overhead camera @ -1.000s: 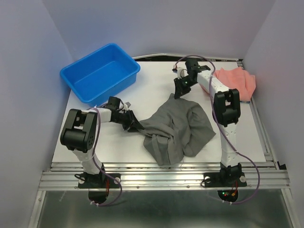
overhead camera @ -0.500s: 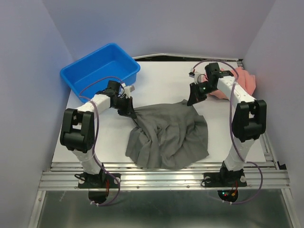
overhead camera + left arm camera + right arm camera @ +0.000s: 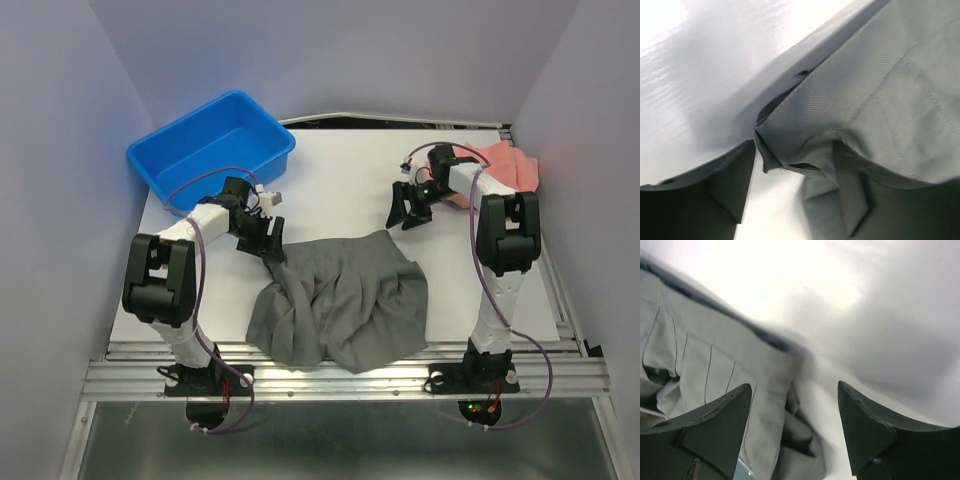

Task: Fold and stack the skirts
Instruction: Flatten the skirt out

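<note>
Pale lilac walls on three sides of a white tabletop (image 3: 330,190). At the far left corner, a blue tub (image 3: 210,150), set slantwise. Midway along the near edge, the dark grey skirt (image 3: 340,300): lies in a loose, rumpled heap with deep folds, one corner drawn out toward the left edge and up to the left pincer (image 3: 268,238). Seen from the left wrist, that pincer (image 3: 796,145) stands with jaws well apart, a creased corner of the grey cloth (image 3: 880,100) between them, touching the tip of one dark finger (image 3: 735,170) and running over the other; not pressed flat from both sides, bright tabletop showing in the gap below. At the far right corner, the salmon-pink skirt (image 3: 510,165), bunched against the right edge, partly behind the right arm. Just beside it toward the middle, the right pincer (image 3: 408,212), tilted down over bare tabletop, apart from the grey skirt's far edge. From the right wrist, jaws spread wide (image 3: 795,390) with nothing between them; grey cloth with thin stitched pleat lines (image 3: 715,370) below and to one side, blurred.
</note>
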`<state>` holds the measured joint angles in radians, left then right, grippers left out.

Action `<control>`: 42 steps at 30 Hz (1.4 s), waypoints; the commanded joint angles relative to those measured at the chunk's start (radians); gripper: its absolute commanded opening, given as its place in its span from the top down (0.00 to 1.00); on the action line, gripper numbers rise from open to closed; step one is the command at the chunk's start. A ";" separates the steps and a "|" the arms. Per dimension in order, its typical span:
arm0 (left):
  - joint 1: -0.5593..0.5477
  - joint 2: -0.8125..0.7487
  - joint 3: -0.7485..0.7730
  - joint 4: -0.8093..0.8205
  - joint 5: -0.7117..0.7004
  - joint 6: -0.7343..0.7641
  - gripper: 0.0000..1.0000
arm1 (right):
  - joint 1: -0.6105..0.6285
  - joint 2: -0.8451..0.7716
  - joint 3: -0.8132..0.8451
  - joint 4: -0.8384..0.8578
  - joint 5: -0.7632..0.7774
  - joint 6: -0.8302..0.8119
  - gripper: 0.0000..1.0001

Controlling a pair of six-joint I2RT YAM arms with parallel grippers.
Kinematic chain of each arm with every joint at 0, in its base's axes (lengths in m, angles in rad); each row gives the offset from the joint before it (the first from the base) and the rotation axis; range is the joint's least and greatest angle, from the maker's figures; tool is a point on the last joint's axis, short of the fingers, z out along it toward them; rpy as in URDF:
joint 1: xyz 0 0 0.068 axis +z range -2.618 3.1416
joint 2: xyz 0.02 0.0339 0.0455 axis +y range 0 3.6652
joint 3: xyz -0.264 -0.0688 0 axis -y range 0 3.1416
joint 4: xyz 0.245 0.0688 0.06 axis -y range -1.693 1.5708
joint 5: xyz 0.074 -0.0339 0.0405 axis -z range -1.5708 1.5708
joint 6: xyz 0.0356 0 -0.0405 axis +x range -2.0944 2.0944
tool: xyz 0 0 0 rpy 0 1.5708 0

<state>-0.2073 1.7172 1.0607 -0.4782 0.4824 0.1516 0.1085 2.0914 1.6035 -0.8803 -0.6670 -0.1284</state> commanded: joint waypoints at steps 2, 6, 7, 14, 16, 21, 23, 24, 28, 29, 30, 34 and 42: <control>0.003 -0.123 0.025 0.039 0.032 -0.049 0.21 | -0.024 0.074 0.081 0.093 -0.088 0.111 0.29; 0.006 -0.111 0.035 0.046 0.009 -0.118 0.20 | -0.024 0.131 0.069 0.124 -0.131 0.125 0.32; 0.008 -0.093 0.042 0.036 0.005 -0.130 0.20 | -0.024 0.137 0.065 0.121 -0.137 0.125 0.33; 0.011 -0.051 0.025 0.041 -0.016 -0.231 0.20 | -0.024 0.162 0.027 0.089 -0.160 0.107 0.34; 0.013 -0.051 0.012 0.030 -0.028 -0.239 0.20 | -0.015 0.154 0.009 0.075 -0.157 0.086 0.34; 0.013 -0.060 -0.053 0.042 -0.086 -0.268 0.21 | 0.014 0.122 -0.057 0.061 -0.118 0.052 0.34; 0.013 -0.070 -0.056 0.050 -0.105 -0.273 0.22 | 0.023 0.108 -0.088 0.072 -0.091 0.055 0.34; 0.013 -0.071 -0.056 0.047 -0.125 -0.274 0.22 | 0.023 0.105 -0.097 0.078 -0.085 0.058 0.34; 0.013 -0.085 -0.056 0.030 -0.176 -0.262 0.22 | 0.023 0.111 -0.103 0.086 -0.059 0.073 0.36; 0.013 -0.090 -0.056 0.024 -0.182 -0.268 0.22 | 0.023 0.114 -0.103 0.092 -0.056 0.081 0.37; 0.011 -0.096 -0.059 0.026 -0.177 -0.279 0.22 | 0.023 0.116 -0.099 0.093 -0.060 0.084 0.37; 0.009 -0.114 -0.056 0.010 -0.170 -0.273 0.22 | 0.023 0.111 -0.093 0.098 -0.068 0.099 0.40; 0.009 -0.077 -0.087 0.099 0.054 -0.314 0.67 | 0.023 0.102 -0.054 0.118 -0.129 0.125 0.68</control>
<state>-0.1986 1.6577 0.9646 -0.4152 0.4194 -0.1501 0.1268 2.1921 1.5356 -0.7990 -0.8383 0.0029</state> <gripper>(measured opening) 0.486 0.373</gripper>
